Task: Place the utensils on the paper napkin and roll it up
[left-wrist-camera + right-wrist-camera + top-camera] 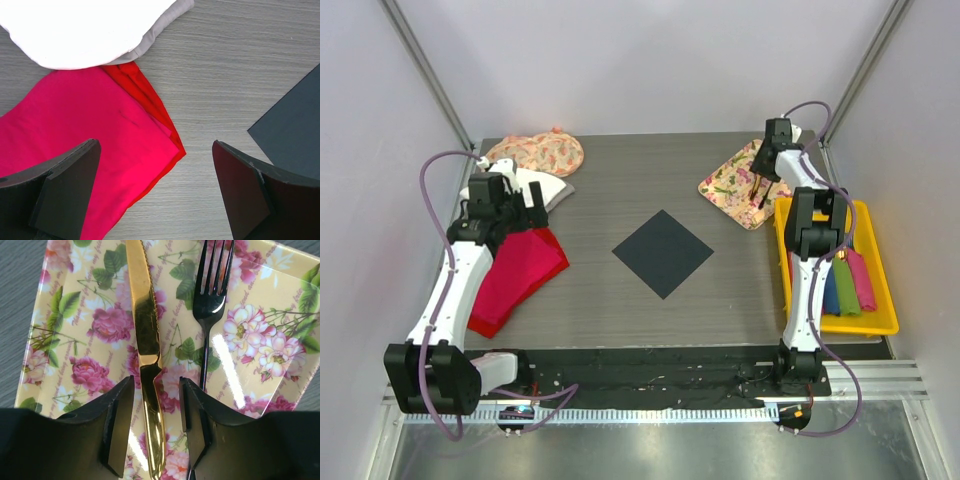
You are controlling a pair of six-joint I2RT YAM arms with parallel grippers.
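Spread with the right tool (pixel 156 390) astride the gold knife (pixel 145 325) on the glossy flowered plate (pixel 75 340), far right; not yet pinching. Likely to skid off that thin slick handle if closed off-centre, or nudge the fork (pixel 206 315). Well apart from the napkin (pixel 662 252), mid-surface.

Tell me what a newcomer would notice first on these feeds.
The gold knife and dark fork on the floral plate at far right, with the right hand open astride the knife. Then the dark napkin lying bare mid-table, and the red cloth under the open left hand.
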